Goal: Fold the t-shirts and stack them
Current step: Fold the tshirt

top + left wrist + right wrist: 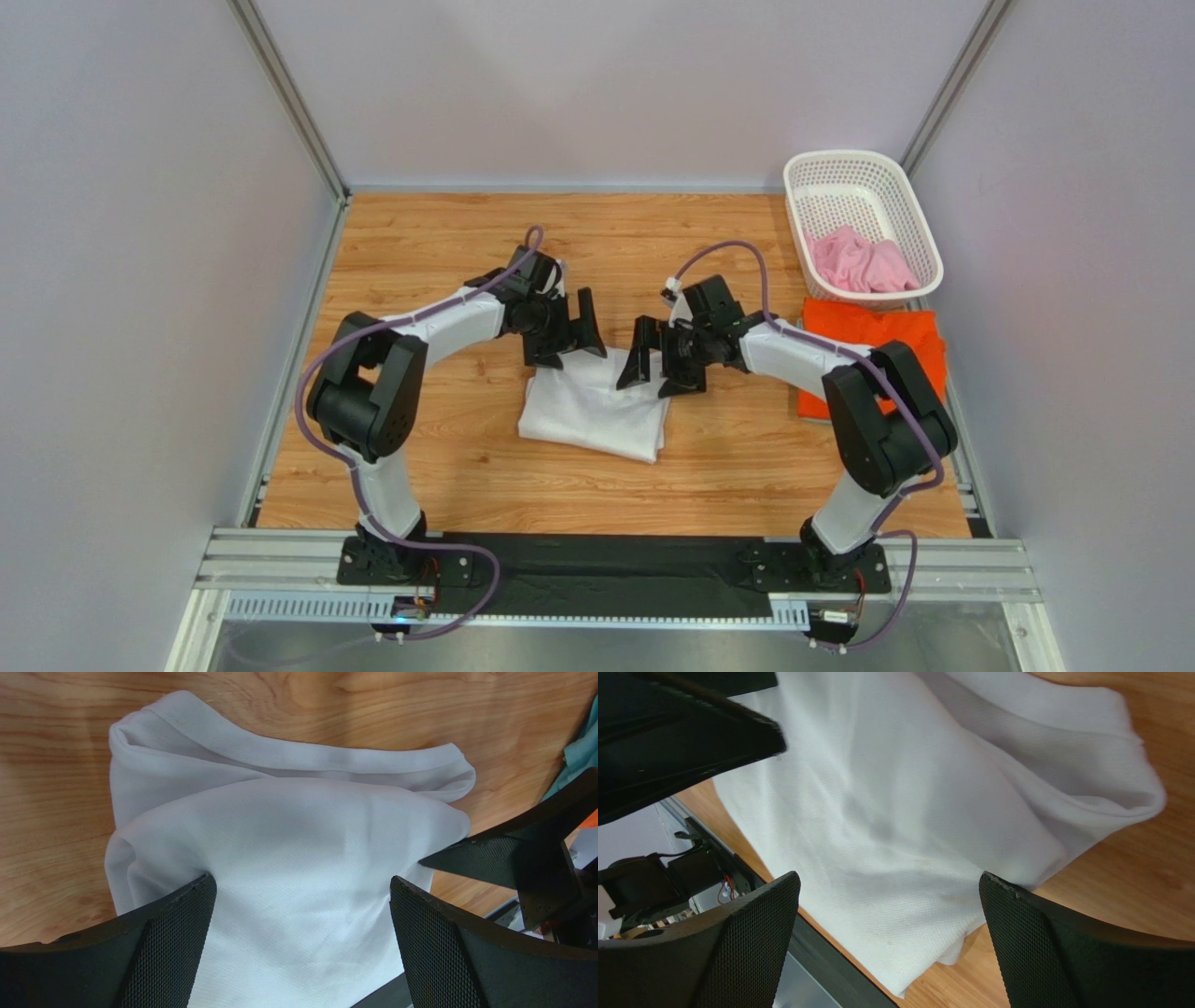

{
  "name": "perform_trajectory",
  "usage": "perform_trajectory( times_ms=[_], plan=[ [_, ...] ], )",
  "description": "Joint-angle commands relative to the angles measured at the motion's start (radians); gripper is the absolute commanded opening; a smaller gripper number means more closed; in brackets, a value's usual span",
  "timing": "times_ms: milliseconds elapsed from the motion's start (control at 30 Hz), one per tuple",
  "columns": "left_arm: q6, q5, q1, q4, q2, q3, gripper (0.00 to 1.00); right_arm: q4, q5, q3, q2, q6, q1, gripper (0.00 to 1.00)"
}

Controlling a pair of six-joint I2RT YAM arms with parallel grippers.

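**Both grippers over the white shirt at mid-table**

The white shirt [596,406] lies folded in a rough rectangle at the middle of the wooden table [421,252]. The left gripper [567,340] and right gripper [659,361] face each other over the shirt's far edge, near one another but apart, each with its fingers spread and pointing down. Whether they touch the cloth cannot be told from here.

The orange shirt [898,329] lies flat at the table's right side, with the right arm [870,406] crossing over part of it. Just behind it, in the far right corner, stands the basket [807,189], which holds the crumpled pink shirt [859,262].
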Motion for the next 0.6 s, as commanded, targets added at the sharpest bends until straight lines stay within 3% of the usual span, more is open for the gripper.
perform_trajectory(
  times_ms=[0,367,567],
  plan=[
    [0.028,0.011,0.016,0.005,0.019,0.029,0.99,0.032,0.035,0.037,0.054,-0.043,-0.030,1.00],
    [0.008,-0.030,0.019,0.012,0.020,-0.037,0.99,0.031,0.068,0.046,0.144,-0.083,-0.061,1.00],
    [0.034,-0.036,0.018,0.001,-0.115,-0.076,0.99,-0.040,0.074,0.080,0.018,-0.122,-0.058,1.00]
  ],
)
